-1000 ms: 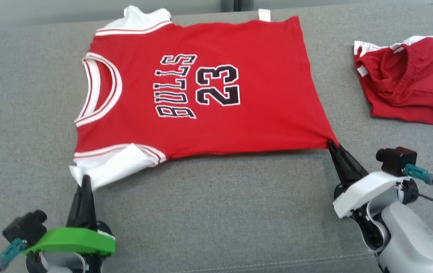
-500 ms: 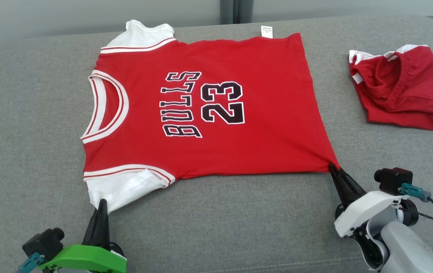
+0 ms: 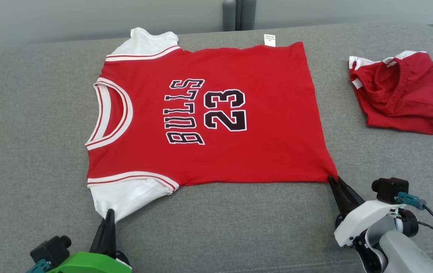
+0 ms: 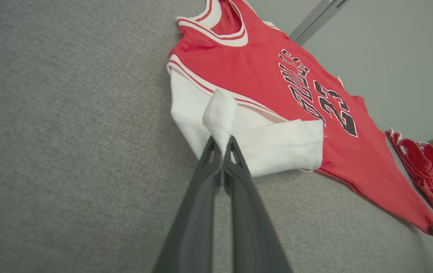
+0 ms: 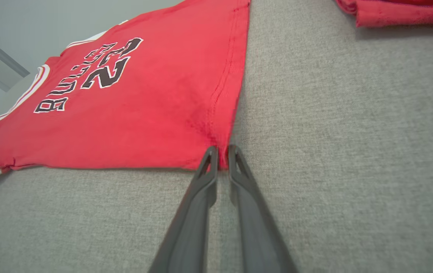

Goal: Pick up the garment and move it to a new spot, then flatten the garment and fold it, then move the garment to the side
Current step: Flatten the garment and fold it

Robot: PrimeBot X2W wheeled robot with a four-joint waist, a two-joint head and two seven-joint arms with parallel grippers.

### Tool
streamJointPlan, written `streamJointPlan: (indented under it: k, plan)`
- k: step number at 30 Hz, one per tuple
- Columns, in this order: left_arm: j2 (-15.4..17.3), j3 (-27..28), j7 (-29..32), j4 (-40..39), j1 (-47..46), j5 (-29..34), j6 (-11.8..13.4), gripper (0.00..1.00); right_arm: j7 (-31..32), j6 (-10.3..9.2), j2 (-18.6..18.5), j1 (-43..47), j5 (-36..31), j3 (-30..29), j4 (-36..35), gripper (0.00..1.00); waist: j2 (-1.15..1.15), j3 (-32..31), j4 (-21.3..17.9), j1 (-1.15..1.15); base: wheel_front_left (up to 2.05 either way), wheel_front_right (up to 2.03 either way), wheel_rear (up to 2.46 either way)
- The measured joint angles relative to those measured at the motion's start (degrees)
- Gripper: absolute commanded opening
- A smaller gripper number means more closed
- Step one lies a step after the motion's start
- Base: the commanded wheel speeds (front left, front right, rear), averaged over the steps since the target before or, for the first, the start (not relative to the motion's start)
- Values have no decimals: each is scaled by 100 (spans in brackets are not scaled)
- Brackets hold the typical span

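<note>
The garment [image 3: 209, 113] is a red jersey with white sleeves and "BULLS 23" on it. It lies spread flat on the grey cushion, neck to the left. My left gripper [image 3: 109, 213] sits at the near white sleeve. The left wrist view shows this gripper [image 4: 221, 142] shut on a pinched fold of that sleeve. My right gripper [image 3: 332, 179] is at the near right hem corner, which is drawn out to a point. In the right wrist view the right gripper [image 5: 222, 151] has the red corner of the garment [image 5: 125, 113] between tips held only a narrow gap apart.
A crumpled pair of red shorts [image 3: 402, 94] with white trim lies at the far right of the grey cushion [image 3: 220, 227]. A pale wall runs behind the cushion's back edge. Bare cushion stretches along the front between my two arms and to the left of the jersey.
The head camera has moved, so the whole scene sits lower and a little to the right in the picture. Both grippers stay at the same sleeve and hem corner of the jersey.
</note>
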Motion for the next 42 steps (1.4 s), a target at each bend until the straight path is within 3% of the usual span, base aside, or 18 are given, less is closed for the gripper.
streamJointPlan:
  k: [1,2,3,5,13,27,42]
  plan:
    - [0,-10,0,5,2,-56,-33,80,-2,0,-1,8,-1,0,19,48,0,-9,2,0,0,0,0]
    - [1,-22,0,7,4,-99,-35,90,-3,0,-3,23,-7,0,36,66,0,-17,4,0,0,0,0]
    - [1,-32,-1,7,9,-126,-36,100,-3,0,-8,51,-7,-2,44,91,0,-24,6,0,0,0,0]
    - [1,-40,-1,5,42,-155,-63,100,-3,0,-11,133,-7,-11,64,100,0,-38,10,0,0,0,0]
    - [9,-30,-15,-69,398,-235,-120,100,-4,0,-64,324,-54,-180,-52,100,0,-77,-2,0,0,0,0]
    - [165,-169,-15,-817,889,-270,-231,100,-20,-60,-369,585,-360,-817,-979,100,0,-236,-67,0,0,0,0]
    - [263,146,-16,-1818,130,791,-186,100,-23,-116,-305,301,-809,-906,-1929,100,0,-560,-232,0,0,0,0]
